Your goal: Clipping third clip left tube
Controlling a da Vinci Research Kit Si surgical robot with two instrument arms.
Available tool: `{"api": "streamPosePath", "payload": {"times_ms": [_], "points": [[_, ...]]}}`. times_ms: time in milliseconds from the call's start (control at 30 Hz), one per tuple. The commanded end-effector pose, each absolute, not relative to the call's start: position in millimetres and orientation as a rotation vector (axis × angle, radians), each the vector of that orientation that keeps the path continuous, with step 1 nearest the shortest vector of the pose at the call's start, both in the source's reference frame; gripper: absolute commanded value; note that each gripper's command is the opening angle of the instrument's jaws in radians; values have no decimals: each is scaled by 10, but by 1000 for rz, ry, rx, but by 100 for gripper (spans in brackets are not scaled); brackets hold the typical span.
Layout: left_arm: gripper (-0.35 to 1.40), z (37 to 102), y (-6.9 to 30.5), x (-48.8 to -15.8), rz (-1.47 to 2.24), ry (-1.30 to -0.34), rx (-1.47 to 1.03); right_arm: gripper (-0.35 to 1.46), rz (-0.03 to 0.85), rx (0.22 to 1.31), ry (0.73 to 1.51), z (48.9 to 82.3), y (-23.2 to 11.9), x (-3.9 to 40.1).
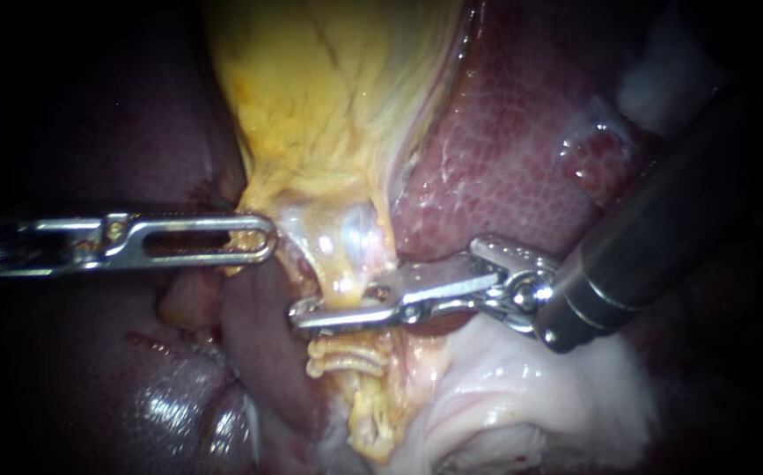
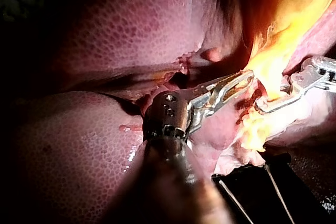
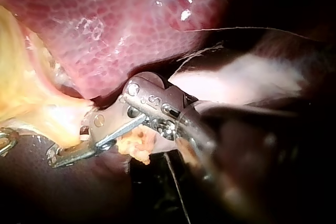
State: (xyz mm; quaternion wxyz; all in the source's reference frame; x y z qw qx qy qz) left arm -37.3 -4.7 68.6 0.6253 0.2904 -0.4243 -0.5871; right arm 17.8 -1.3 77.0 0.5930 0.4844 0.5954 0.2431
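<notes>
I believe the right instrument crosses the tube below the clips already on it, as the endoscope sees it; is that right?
Not quite: in the endoscope view the right instrument crosses the tube above the clips, not below them.

Tube (image 1: 343, 273): a thin, pale yellow strand, glassy in parts. It runs down out of the broad yellow fatty tissue (image 1: 328, 105) above it, stretched and nearly upright in the endoscope view.
Crossing on the tube: the right instrument (image 1: 304, 313) lies across it from the right, about midway along the bared stretch.
Clips (image 1: 343, 356): two cream-coloured ridged bands, one close under the other. They sit crosswise on the tube just below the instrument, roughly level.
Tube below the clips: it widens into ragged yellow fat.
</notes>
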Motion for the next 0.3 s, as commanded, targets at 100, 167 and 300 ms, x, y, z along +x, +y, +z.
{"api": "streamPosePath", "payload": {"times_ms": [100,167,300], "points": [[-35,686,-46,-373,-1347,-974,667,-35,565,1128,1384,771,-13,179],[-35,685,-46,-373,-1347,-974,667,-35,565,1128,1384,770,-14,179],[-35,685,-46,-373,-1347,-974,667,-35,569,1133,1381,770,-14,178]]}}
